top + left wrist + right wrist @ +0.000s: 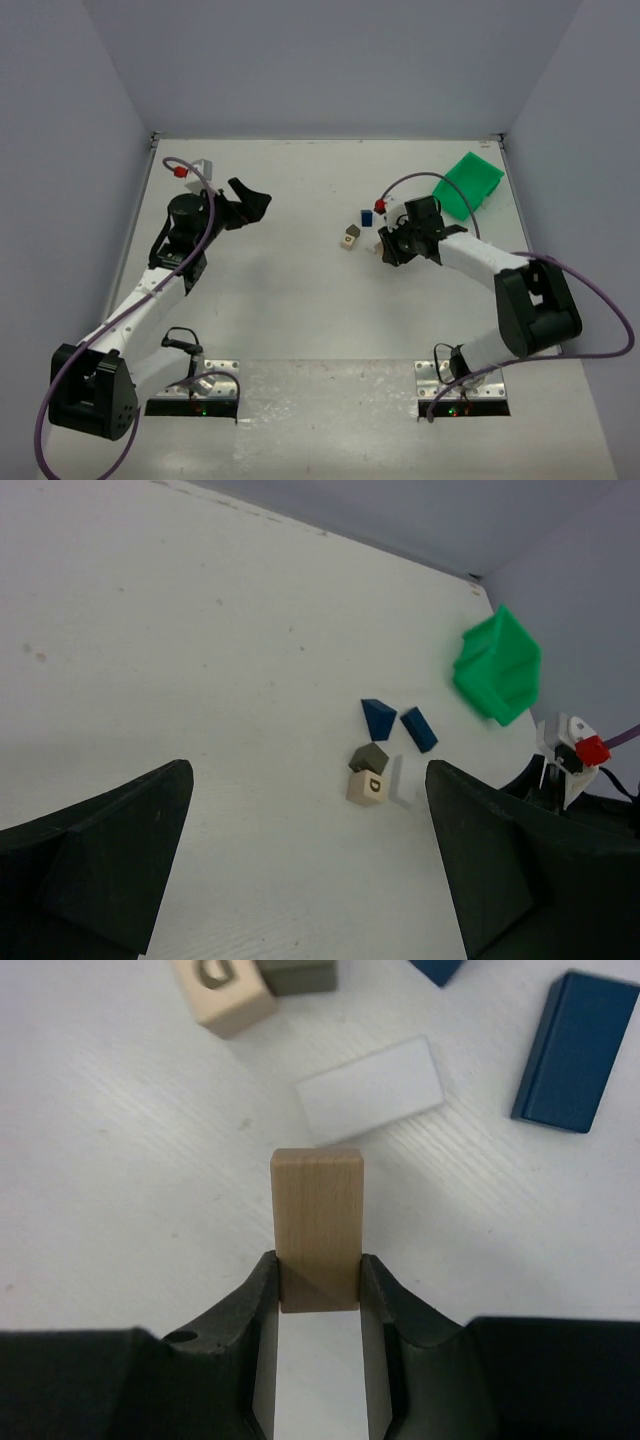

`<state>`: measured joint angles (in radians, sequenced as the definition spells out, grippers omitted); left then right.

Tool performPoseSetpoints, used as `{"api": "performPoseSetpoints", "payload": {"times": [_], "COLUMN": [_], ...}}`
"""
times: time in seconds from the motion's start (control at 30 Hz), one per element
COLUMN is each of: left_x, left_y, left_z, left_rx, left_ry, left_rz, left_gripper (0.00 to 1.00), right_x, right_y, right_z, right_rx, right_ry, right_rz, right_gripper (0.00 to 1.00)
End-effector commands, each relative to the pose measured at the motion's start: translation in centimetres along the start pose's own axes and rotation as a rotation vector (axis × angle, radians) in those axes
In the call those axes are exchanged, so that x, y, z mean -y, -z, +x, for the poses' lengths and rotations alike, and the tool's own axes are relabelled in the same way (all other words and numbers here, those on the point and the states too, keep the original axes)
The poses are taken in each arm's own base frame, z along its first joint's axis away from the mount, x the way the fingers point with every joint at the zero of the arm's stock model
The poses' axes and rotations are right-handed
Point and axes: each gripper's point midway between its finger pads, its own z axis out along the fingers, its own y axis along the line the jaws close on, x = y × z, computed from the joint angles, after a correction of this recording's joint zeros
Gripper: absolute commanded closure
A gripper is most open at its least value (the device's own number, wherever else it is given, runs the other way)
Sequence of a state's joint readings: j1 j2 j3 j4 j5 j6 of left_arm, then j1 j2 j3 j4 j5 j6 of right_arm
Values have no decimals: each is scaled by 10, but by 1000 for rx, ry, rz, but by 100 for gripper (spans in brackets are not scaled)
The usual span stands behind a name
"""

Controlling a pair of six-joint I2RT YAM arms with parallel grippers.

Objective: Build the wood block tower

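My right gripper [318,1280] is shut on a plain tan wood block [317,1225] and holds it just above the table. Ahead of it lie a flat white block [370,1090], a dark blue block [575,1050], a tan cube with a letter [222,990] and a dark grey cube [297,972]. The blocks lie loose, and no stacked tower shows. In the top view my right gripper [390,245] is beside the tan cube [349,239] and a blue block [366,216]. My left gripper [308,780] is open and empty, well left of the blocks [250,203].
A green plastic bin [468,185] lies tilted at the back right, behind the right arm, and also shows in the left wrist view [497,665]. A blue wedge [378,718] lies beside the blue block [418,729]. Walls enclose the table on three sides.
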<state>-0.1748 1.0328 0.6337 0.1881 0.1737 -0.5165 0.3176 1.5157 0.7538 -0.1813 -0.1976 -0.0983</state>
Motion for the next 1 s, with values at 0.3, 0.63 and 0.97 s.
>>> {"api": "performPoseSetpoints", "payload": {"times": [0.3, 0.63, 0.97], "left_x": [153, 178, 195], "left_y": [-1, -31, -40], "left_z": [47, 103, 121], "left_rx": [-219, -339, -391], "left_ry": [-132, -165, -173], "left_rz": [493, 417, 439], "left_gripper": [2, 26, 66], "right_x": [-86, -98, -99], "right_y": [72, 92, 105], "right_z": [-101, -122, -127], "right_rx": [705, 859, 905], "right_ry": [382, 419, 410], "right_rz": [-212, -183, -171], "right_gripper": [91, 91, 90]}}
